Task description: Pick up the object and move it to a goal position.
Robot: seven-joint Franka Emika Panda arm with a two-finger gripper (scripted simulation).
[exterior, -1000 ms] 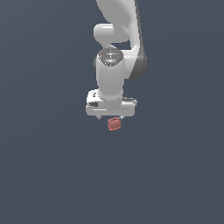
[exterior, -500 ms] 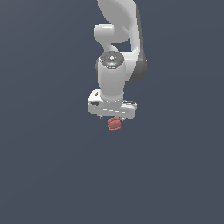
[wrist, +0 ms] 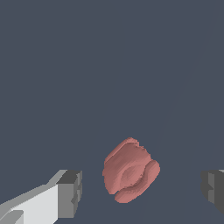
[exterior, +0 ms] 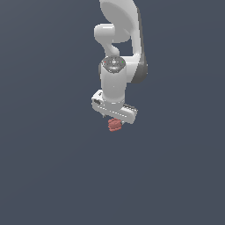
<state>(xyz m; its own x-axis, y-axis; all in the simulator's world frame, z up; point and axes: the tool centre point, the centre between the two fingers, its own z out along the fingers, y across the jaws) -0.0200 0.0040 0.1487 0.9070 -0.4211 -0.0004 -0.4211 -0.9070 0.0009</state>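
The object point(exterior: 114, 125) is a small brick-red lumpy block with ridged folds, lying on the dark grey ground. The white arm points straight down over it, and the gripper point(exterior: 115, 119) hangs just above it. In the wrist view the object point(wrist: 131, 171) sits between the two fingers, closer to the white-backed fingertip point(wrist: 70, 193) than to the other fingertip point(wrist: 214, 190). The gripper point(wrist: 142, 192) is open, with a clear gap on each side of the block. Neither pad touches it.
A flat, uniform dark grey surface point(exterior: 52, 176) lies all around. The arm's upper links point(exterior: 123, 26) rise behind the hand in the exterior view.
The hand has sunk slightly toward the object and twisted a little about its vertical axis. The object has stayed where it was.
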